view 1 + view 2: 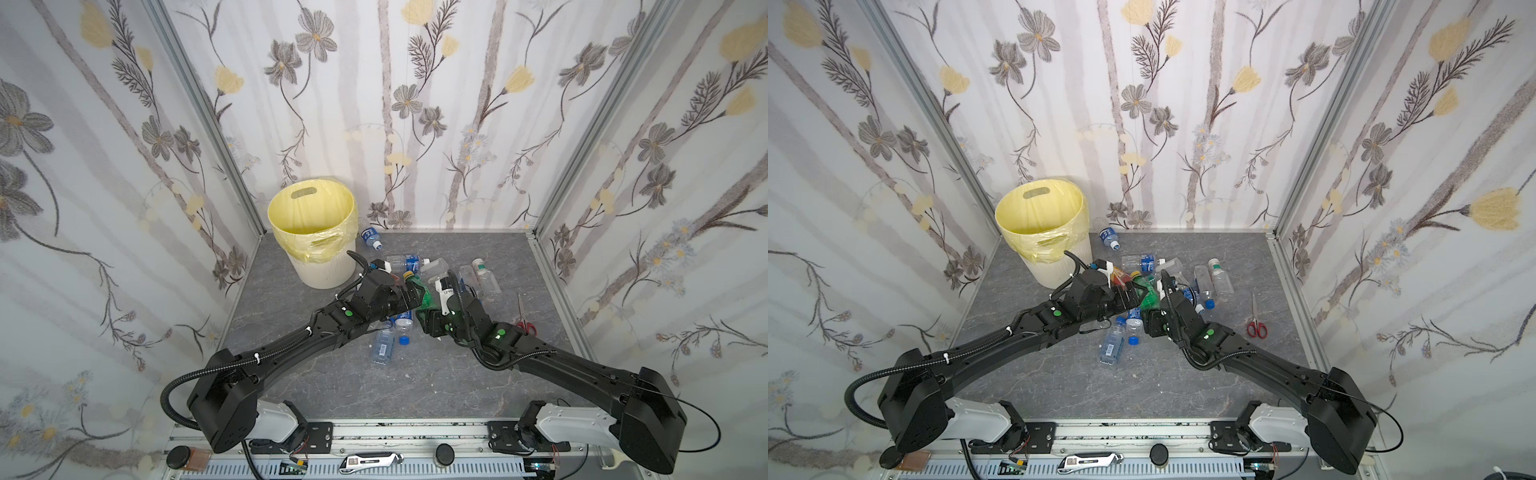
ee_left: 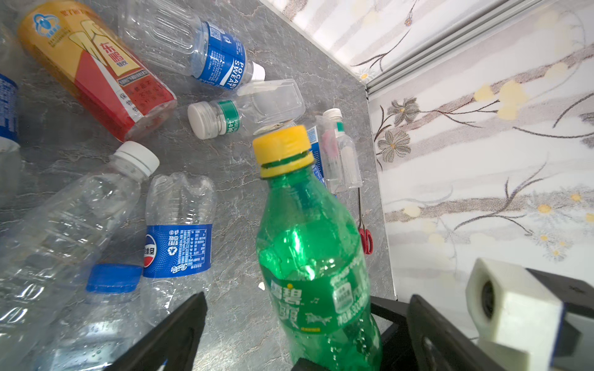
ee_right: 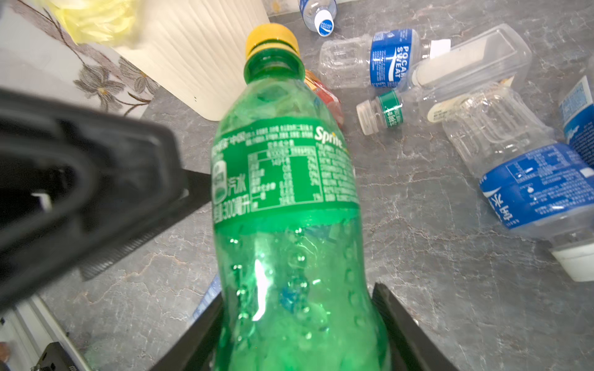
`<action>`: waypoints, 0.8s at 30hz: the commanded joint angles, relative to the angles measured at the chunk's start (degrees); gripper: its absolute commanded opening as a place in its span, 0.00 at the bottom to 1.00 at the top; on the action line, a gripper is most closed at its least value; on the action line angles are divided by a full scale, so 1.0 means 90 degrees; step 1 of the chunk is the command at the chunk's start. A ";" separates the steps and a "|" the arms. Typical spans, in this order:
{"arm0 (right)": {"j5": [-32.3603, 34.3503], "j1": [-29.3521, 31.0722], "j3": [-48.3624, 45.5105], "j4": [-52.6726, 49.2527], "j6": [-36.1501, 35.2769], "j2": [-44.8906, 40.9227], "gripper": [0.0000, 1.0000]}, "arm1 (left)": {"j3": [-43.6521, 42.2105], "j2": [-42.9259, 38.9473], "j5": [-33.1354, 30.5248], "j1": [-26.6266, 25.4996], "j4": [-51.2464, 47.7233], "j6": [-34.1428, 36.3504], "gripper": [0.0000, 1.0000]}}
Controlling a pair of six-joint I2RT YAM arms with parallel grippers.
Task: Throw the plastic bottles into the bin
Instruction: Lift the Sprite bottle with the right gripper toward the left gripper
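A green plastic bottle (image 1: 420, 291) with a yellow cap (image 2: 283, 149) is held above the table's middle. My right gripper (image 3: 299, 292) is shut on its lower body (image 3: 289, 263). My left gripper (image 2: 308, 297) is open, its jaws standing wide on either side of the bottle's label with gaps showing. Both grippers meet at this green bottle (image 1: 1148, 294) in both top views. The bin (image 1: 328, 270), cream-white with a yellow liner, stands at the back left. Several clear bottles with blue labels (image 2: 178, 244) and an orange-red labelled bottle (image 2: 96, 67) lie on the table.
Red-handled scissors (image 1: 524, 322) lie right of the pile. A blue-capped bottle and a clear bottle (image 1: 382, 345) lie in front of the grippers. Another bottle (image 1: 371, 238) lies beside the bin by the back wall. Floral walls close in three sides.
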 commanded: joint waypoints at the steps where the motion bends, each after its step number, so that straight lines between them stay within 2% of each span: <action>1: -0.0220 -0.0001 0.0228 0.0087 -0.0050 0.0111 0.63 | 0.0079 0.0034 -0.0189 0.0037 0.0277 -0.0125 0.98; 8: -0.0348 -0.0001 0.0355 0.0126 -0.0029 0.0132 0.63 | 0.0037 -0.0038 -0.0307 0.0197 0.0442 -0.0278 0.93; 17: -0.0490 -0.0001 0.0370 0.0320 0.0056 0.0092 0.62 | 0.0075 0.0175 0.0007 0.0258 0.0875 -0.0527 0.84; 24: -0.0538 0.0000 0.0384 0.0472 0.0121 0.0082 0.62 | 0.0018 0.0193 -0.0003 0.0254 0.0957 -0.0535 0.78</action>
